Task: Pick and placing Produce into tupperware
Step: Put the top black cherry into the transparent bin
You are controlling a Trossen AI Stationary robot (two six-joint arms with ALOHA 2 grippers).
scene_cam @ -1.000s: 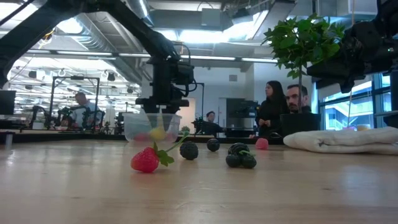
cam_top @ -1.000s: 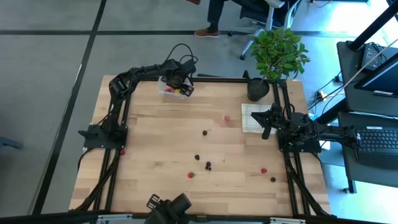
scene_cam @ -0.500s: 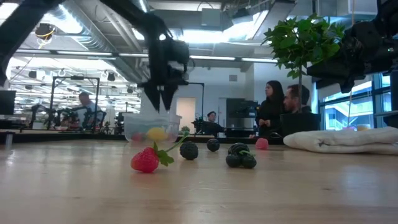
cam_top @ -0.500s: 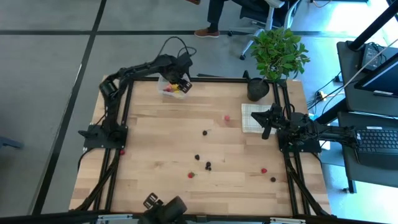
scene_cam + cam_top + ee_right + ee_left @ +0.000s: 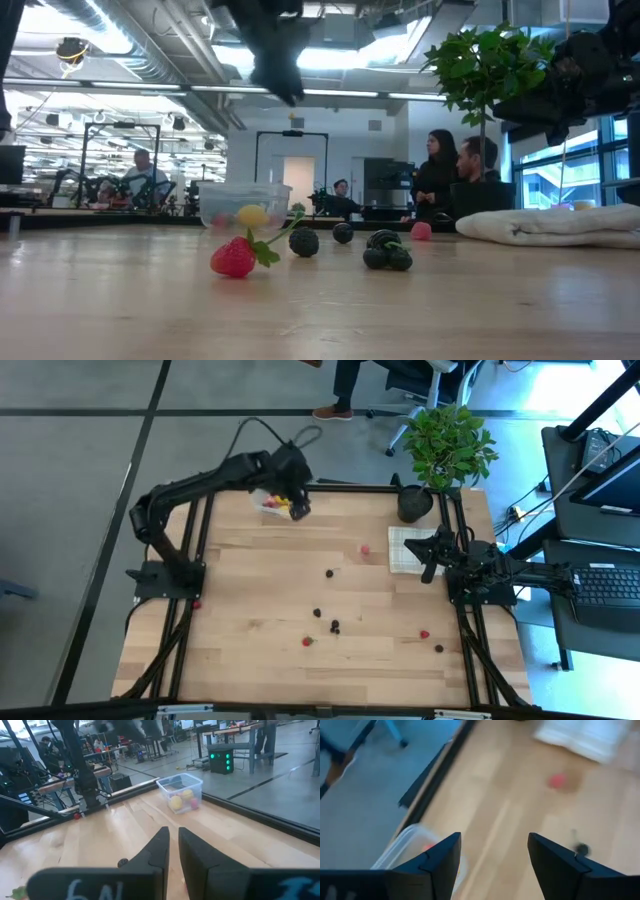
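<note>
pale wooden tabletop (image 5: 260, 575) fills the black frame, with an open workshop beyond it where a few people sit or stand behind a leafy green plant in a black pot (image 5: 415, 503).

the small clear plastic rectangular tub (image 5: 270, 503) sits at the far edge of the table, toward the left arm's side. yellow lemon-like pieces and a pink berry already lie inside it, seen through its walls in the right wrist view (image 5: 181, 793) and the low view (image 5: 243, 205).

the left gripper (image 5: 297, 503) hangs high above the table just beside the tub, on the side toward the table's middle. its fingers (image 5: 440, 860) stand wide apart with nothing between them.

the loose toy fruits lie from that gripper toward the near and right part of the table: a pink berry (image 5: 365, 549) closest, then a dark berry (image 5: 329, 572), then a cluster of dark berries (image 5: 334, 626) with a red strawberry-like piece (image 5: 307, 641) beside it. two more, red (image 5: 424, 633) and dark (image 5: 438, 648), lie near the right arm's side. they are tiny and round, so they would likely roll if nudged.

the right gripper (image 5: 430, 553) waits over the folded white checked cloth (image 5: 402, 549), its fingers (image 5: 157, 852) nearly together and empty. it looks nearer the pink berry than the left gripper.
</note>
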